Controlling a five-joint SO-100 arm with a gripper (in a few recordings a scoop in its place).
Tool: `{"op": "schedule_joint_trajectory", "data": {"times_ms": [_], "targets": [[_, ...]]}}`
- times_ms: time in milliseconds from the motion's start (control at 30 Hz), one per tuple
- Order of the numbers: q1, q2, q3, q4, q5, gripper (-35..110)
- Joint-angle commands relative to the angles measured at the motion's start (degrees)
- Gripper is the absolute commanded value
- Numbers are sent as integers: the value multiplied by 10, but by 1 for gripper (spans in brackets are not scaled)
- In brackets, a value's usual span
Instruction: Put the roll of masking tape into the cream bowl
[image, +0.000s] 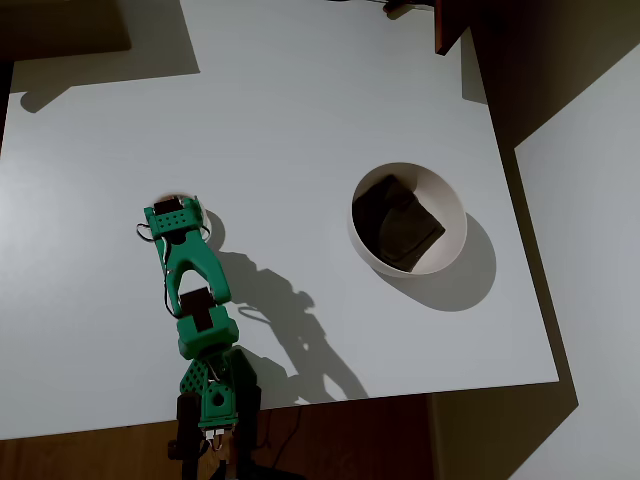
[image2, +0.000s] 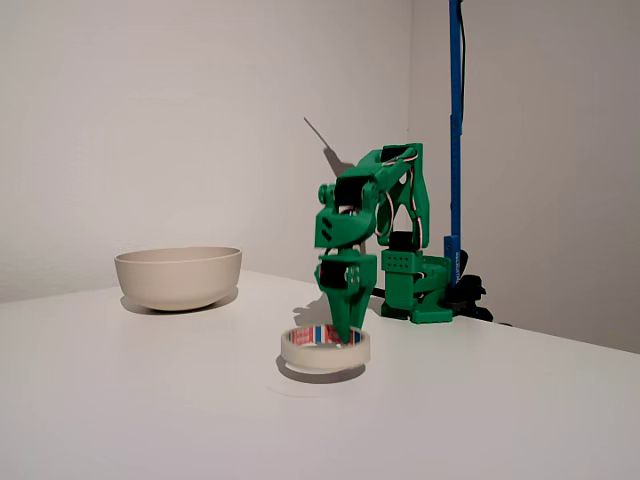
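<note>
The roll of masking tape (image2: 325, 349) is held just above the white table (image2: 150, 400), low at centre of the fixed view and nearest the camera. The green arm (image2: 375, 235) reaches down onto it; the gripper (image2: 345, 328) dips into the ring, its fingers nearly shut. The cream bowl (image2: 178, 276) stands well apart, at mid-left.

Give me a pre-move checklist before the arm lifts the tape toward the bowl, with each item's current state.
1. Gripper down at the roll of masking tape: ok.
2. A finger inside the ring's hollow: ok, seen in the fixed view.
3. Fingers shut on the tape wall: ok.
4. Tape flat on the white table: no, already lifted slightly off it.
5. Cream bowl upright, apart from the arm: ok.
6. Bowl empty: not ok, a dark square object lies inside.
</note>
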Motion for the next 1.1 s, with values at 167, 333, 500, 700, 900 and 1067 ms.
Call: {"op": "schedule_joint_trajectory", "data": {"times_ms": [167,333,500,700,900,1067], "targets": [[-3,256,-124,105,16,-8],[53,382,-158,159,11,-8],[163,434,-253,226,-4,-8],[333,405,-352,251,-35,-8],[486,246,-508,263,-37,-8],[578,90,-653,257,-33,-8]]}}
